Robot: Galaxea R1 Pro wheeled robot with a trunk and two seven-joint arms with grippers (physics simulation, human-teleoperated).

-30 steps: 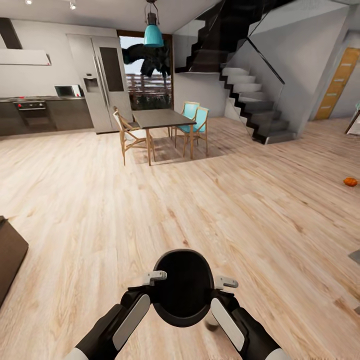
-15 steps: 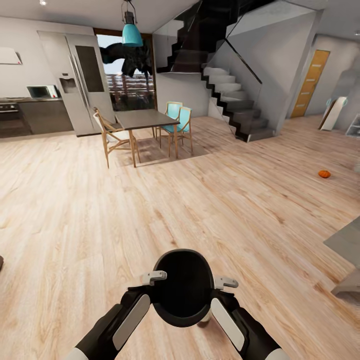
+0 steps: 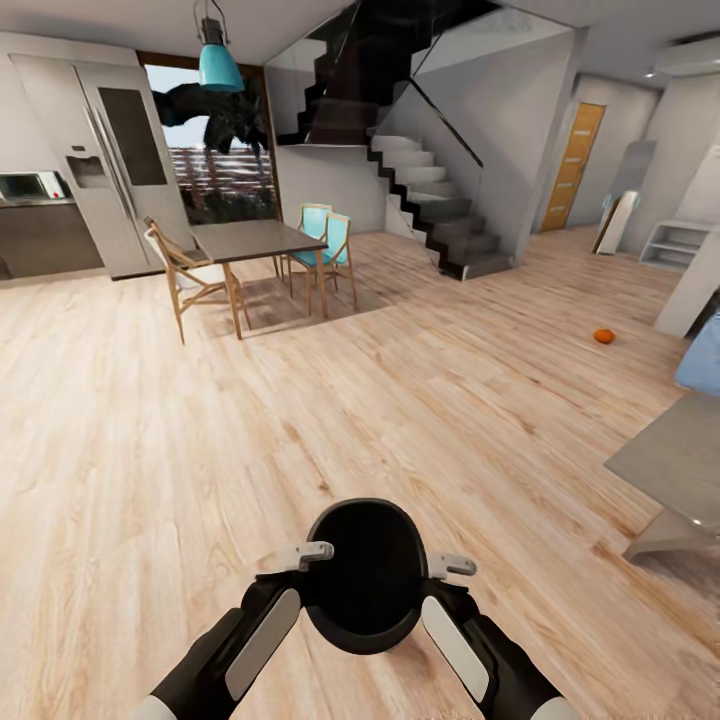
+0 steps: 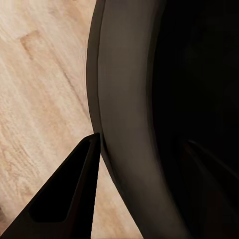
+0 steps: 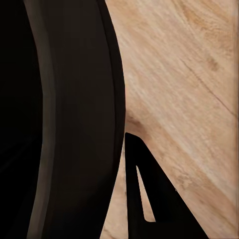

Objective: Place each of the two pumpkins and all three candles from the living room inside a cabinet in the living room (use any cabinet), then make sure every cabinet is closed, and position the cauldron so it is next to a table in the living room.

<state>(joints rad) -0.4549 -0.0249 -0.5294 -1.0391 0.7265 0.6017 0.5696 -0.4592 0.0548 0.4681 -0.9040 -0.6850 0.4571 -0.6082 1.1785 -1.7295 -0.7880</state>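
The black cauldron (image 3: 366,575) hangs low at the centre of the head view, mouth up, carried between both arms above the wood floor. My left gripper (image 3: 312,552) is shut on its left rim and my right gripper (image 3: 447,566) on its right rim. In the left wrist view the cauldron's rim (image 4: 129,124) runs between the fingers, with one finger (image 4: 69,194) outside the wall. The right wrist view shows the cauldron's wall (image 5: 74,124) beside an outer finger (image 5: 149,199). One orange pumpkin (image 3: 603,336) lies on the floor far right. A corner of the grey table (image 3: 680,455) juts in at the right.
A dark dining table (image 3: 250,240) with wooden and teal chairs stands far ahead to the left, a fridge (image 3: 110,170) behind it. A staircase (image 3: 430,200) rises at the back centre. A blue cushion edge (image 3: 705,355) sits above the grey table. Open wood floor lies ahead.
The whole view has swung to the right: the dining table and stairs slid left and the grey table came in at the right. The cauldron stays held the same way.
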